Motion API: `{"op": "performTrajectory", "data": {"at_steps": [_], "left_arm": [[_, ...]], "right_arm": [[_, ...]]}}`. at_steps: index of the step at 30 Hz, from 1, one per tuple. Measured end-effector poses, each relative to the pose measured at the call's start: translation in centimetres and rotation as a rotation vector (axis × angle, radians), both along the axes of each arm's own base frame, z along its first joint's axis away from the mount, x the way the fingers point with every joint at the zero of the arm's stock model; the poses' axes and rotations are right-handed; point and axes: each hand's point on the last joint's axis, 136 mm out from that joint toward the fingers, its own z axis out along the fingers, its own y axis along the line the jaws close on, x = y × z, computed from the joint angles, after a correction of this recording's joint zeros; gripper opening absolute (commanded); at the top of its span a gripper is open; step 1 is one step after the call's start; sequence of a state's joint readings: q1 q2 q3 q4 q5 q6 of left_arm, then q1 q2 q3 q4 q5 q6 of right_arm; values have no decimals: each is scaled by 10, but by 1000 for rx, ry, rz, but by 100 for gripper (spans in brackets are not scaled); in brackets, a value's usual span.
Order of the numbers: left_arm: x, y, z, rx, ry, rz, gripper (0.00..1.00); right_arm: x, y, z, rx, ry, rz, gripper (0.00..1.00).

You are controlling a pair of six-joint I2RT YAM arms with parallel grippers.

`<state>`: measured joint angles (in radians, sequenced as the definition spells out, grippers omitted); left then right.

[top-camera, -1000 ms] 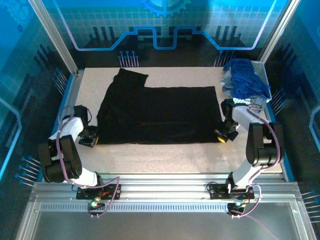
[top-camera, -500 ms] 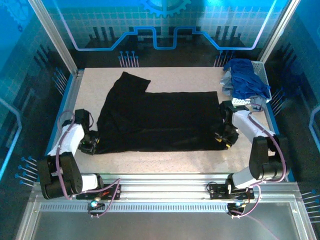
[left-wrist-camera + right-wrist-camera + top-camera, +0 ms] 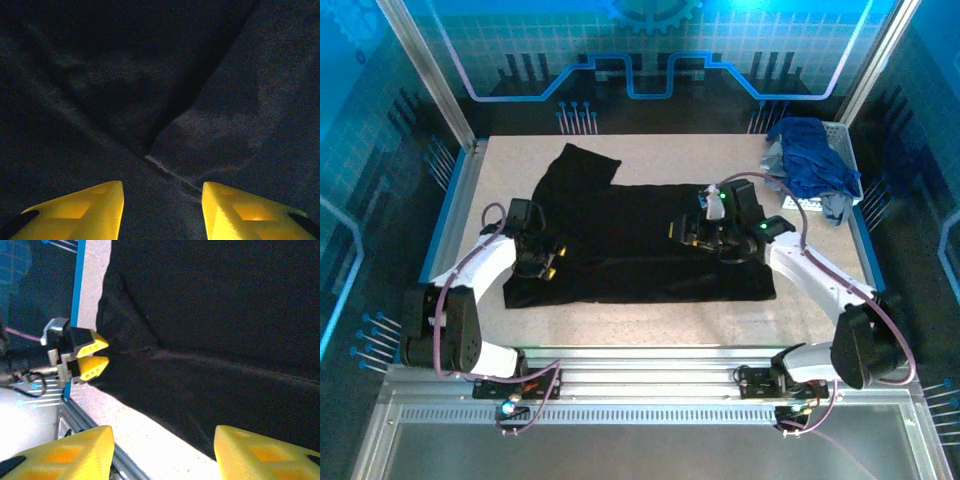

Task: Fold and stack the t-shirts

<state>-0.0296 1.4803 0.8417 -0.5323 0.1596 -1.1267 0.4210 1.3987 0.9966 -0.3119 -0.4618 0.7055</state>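
The black t-shirt (image 3: 640, 240) lies partly folded on the table, one sleeve (image 3: 575, 165) pointing to the far left. My left gripper (image 3: 550, 262) hovers over its left part, open, with a seam of the black cloth (image 3: 165, 125) below the yellow fingers (image 3: 95, 210) and nothing between them. My right gripper (image 3: 690, 232) hangs above the shirt's middle, open and empty (image 3: 164, 437). Its camera looks across the black shirt (image 3: 210, 315) to the left gripper (image 3: 92, 356) at the shirt's edge. Royal blue t-shirts (image 3: 810, 160) and a pale grey-blue one (image 3: 835, 207) are heaped at the far right.
The white mesh basket (image 3: 842, 135) holding the blue heap stands in the far right corner. Bare speckled table (image 3: 650, 325) runs along the near side of the black shirt, ending at the metal rail (image 3: 650, 355). Blue frame edges line both sides.
Both grippers went from shut to open and let go of the black shirt's near corners. Both arms then swung inward over the shirt, which now lies slightly nearer.
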Motion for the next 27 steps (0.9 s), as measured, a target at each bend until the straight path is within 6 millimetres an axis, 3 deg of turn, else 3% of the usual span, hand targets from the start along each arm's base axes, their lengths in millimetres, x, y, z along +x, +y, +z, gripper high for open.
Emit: {"op": "performTrajectory", "data": {"at_steps": [10, 19, 27], "left_arm": [[8, -10, -20, -7, 67, -32, 34], [35, -15, -13, 13, 28, -74, 0], [59, -31, 1, 30, -23, -162, 0]], "right_arm": [[0, 4, -1, 18, 6, 18, 55], [2, 5, 1, 24, -3, 19, 54], [2, 4, 0, 21, 1, 13, 52]]}}
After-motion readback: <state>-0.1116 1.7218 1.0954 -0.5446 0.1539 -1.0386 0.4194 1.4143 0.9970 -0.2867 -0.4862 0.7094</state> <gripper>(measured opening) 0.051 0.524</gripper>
